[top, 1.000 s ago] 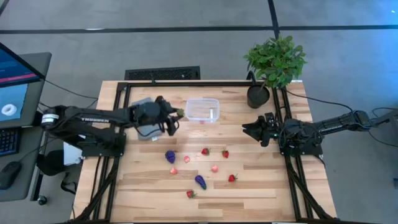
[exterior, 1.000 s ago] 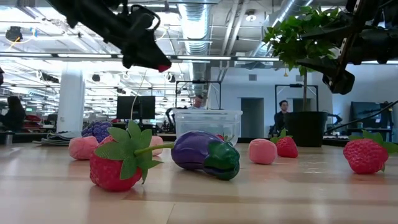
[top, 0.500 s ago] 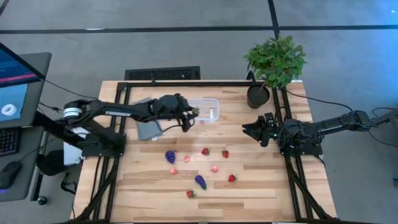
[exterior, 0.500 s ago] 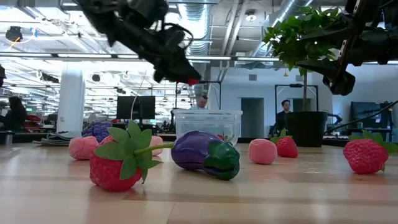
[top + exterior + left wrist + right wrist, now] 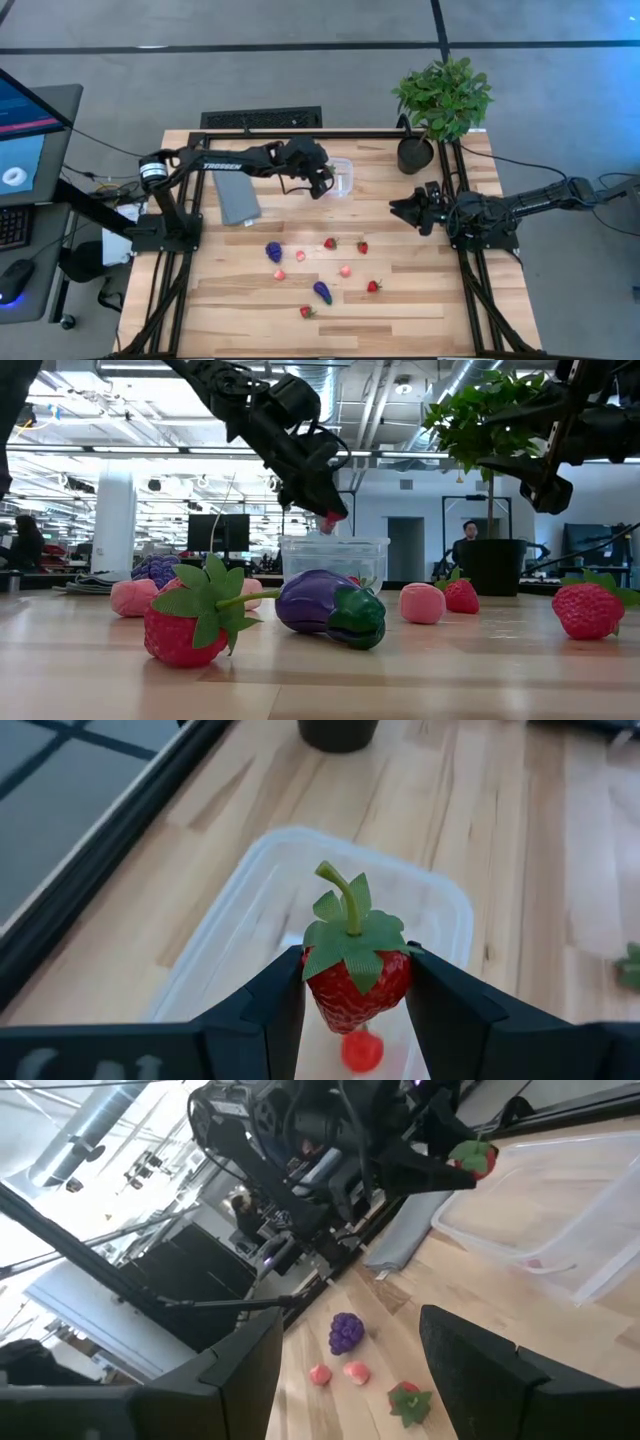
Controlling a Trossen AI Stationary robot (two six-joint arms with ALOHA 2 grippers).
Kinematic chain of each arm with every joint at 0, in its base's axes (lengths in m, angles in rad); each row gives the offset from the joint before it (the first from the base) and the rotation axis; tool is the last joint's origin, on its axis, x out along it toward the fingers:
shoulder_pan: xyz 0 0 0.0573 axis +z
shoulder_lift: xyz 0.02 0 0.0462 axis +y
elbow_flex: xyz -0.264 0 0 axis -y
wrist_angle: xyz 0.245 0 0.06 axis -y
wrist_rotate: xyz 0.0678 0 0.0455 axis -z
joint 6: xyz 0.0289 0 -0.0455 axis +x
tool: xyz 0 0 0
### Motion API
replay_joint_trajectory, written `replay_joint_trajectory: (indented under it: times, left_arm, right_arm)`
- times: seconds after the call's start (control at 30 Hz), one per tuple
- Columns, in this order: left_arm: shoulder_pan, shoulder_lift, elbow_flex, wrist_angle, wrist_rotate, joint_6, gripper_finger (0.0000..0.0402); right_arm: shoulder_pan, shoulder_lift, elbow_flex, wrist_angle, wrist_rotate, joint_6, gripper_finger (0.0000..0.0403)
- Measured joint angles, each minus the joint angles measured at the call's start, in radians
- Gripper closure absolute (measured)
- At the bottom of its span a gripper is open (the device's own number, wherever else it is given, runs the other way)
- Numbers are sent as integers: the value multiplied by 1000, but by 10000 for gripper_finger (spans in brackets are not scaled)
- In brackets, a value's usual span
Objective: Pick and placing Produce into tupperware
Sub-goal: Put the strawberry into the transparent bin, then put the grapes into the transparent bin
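Produce is the matter here, and reading the table from its left edge across, the folded grey cloth (image 5: pixel 236 199) lies out of the way near the left rail, leaving the tub's mouth free. Next comes the left gripper (image 5: pixel 356 982), its fingers pinched on a strawberry (image 5: pixel 356 978) by the sides of the red body, green top up, so the fruit can fall straight once let go. It hangs above the clear tupperware (image 5: pixel 338 178), which sits near the table's back edge and already has one small red piece (image 5: pixel 360 1048) on its floor; the drop looks like the step in hand. Toward the middle and front of the table the loose produce lies scattered and apart: a purple piece (image 5: pixel 274 250), pale pink bits, more strawberries (image 5: pixel 330 243) and an eggplant (image 5: pixel 322 291), spaced enough for single picks. By the right edge the right gripper (image 5: pixel 403 210) waits with fingers spread, holding nothing, below the potted plant (image 5: pixel 440 100).
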Motion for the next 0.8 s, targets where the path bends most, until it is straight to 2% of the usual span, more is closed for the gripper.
replay_joint_trajectory:
  times: [0.27,0.6,0.8]
  left_arm:
    - [20,0,17,-101,-19,24,237]
    - [19,-1,17,-88,-10,24,188]
    - [18,-43,78,-131,171,17,178]
  right_arm:
    - [19,0,0,-5,0,-1,143]
    - [5,0,0,-5,0,-2,143]
    - [7,0,0,-1,0,-1,143]
